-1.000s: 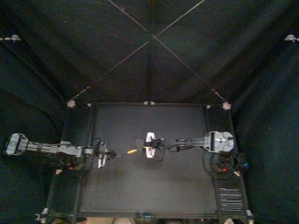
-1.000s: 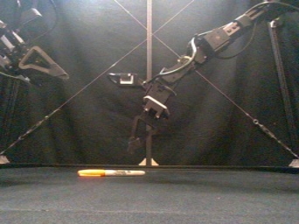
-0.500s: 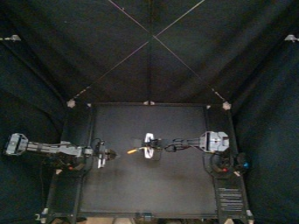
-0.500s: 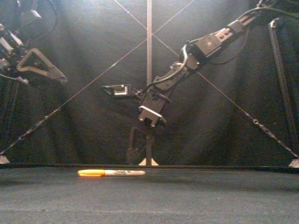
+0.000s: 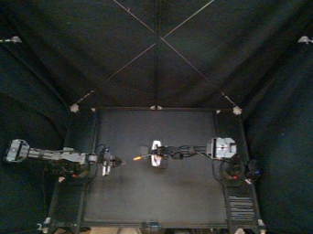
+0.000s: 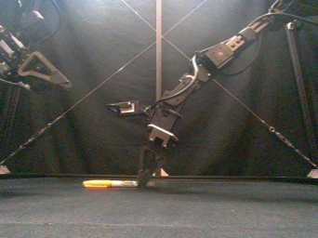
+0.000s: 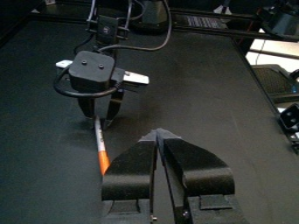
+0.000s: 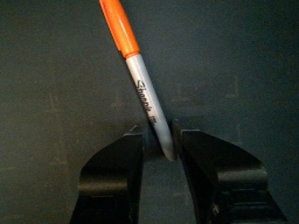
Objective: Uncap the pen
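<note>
An orange-capped marker pen lies flat on the black table, its cap to the left and its grey barrel to the right. The right gripper has come down onto the barrel's end. In the right wrist view its jaws stand narrowly open on either side of the grey barrel, the orange cap pointing away. From above, the pen lies just left of the right gripper. The left gripper hovers shut to the pen's left, holding nothing; its own view shows the pen ahead, under the right gripper.
The left arm hangs high at the left in the front view, its gripper well above the table. Black curtains close the back and sides. Bare black tabletop surrounds the pen.
The right gripper has dropped from well above the table to the pen's grey end. The pen and the left arm have stayed put.
</note>
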You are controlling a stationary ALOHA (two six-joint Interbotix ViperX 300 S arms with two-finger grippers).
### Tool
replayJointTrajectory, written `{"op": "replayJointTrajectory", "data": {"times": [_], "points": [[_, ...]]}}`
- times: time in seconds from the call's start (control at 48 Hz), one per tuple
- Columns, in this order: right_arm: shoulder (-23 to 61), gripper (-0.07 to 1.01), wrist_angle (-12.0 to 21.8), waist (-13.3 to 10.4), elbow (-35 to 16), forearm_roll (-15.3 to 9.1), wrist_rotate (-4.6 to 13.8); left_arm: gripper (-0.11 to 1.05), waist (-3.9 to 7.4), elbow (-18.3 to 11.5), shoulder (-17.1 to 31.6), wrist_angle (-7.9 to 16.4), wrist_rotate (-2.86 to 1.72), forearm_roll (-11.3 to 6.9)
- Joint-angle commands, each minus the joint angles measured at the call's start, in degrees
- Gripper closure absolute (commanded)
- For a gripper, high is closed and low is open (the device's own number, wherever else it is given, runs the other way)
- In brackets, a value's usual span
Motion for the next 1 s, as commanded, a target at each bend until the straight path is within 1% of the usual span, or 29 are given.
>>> {"op": "replayJointTrajectory", "data": {"times": [0.021,0.083,0.104,0.167,0.188,0.312,0.375,0.458,0.625,0.771,0.875,0.896,0.938,1.0], "points": [[-0.79,0.26,2.29,0.00,-0.88,-0.44,0.09,0.44,0.09,-0.70,0.09,0.00,0.09,-0.18],[-0.70,0.29,3.69,0.09,-0.88,-0.70,0.00,0.44,0.26,-0.70,0.09,0.09,0.09,-0.09],[-0.79,0.30,4.13,0.09,-0.88,-0.79,0.09,0.44,0.26,-0.70,0.09,0.09,0.00,-0.09],[-0.79,0.35,4.75,0.09,-0.62,-0.97,0.09,0.44,0.35,-0.70,0.09,0.09,0.00,-0.09],[-0.79,0.37,4.92,0.09,-0.62,-0.88,0.09,0.43,0.44,-0.70,0.09,0.09,-0.09,-0.18],[-2.11,0.44,4.92,0.79,-0.18,-0.88,0.53,0.42,1.14,-0.70,0.09,0.09,-0.18,-0.35],[-3.08,0.46,4.75,1.49,0.00,-0.97,0.53,0.39,1.23,-0.79,0.09,0.09,-0.18,-0.79],[-4.92,0.46,3.87,2.55,0.09,-0.97,0.79,0.34,1.32,-0.88,0.09,0.09,-0.18,-1.49],[-8.61,0.46,3.25,4.31,0.09,-1.14,0.97,0.16,1.76,-1.05,0.09,0.00,-0.18,-2.90],[-11.07,0.46,1.58,5.89,-0.53,-1.23,1.05,0.04,2.20,-1.23,0.09,-0.53,-0.18,-3.34],[-11.87,0.46,0.35,6.50,-1.14,-1.58,1.05,-0.02,2.46,-1.32,0.09,-0.97,-0.18,-3.34],[-11.95,0.46,0.18,6.59,-1.23,-1.67,1.05,-0.02,2.55,-1.32,0.09,-1.05,-0.09,-3.34],[-12.22,0.46,0.09,6.86,-1.49,-1.85,1.05,-0.03,2.64,-1.41,0.09,-1.14,-0.09,-3.34],[-12.48,0.46,0.00,7.12,-1.85,-2.11,1.05,-0.03,3.08,-1.41,0.09,-1.14,-0.09,-3.34]]}}
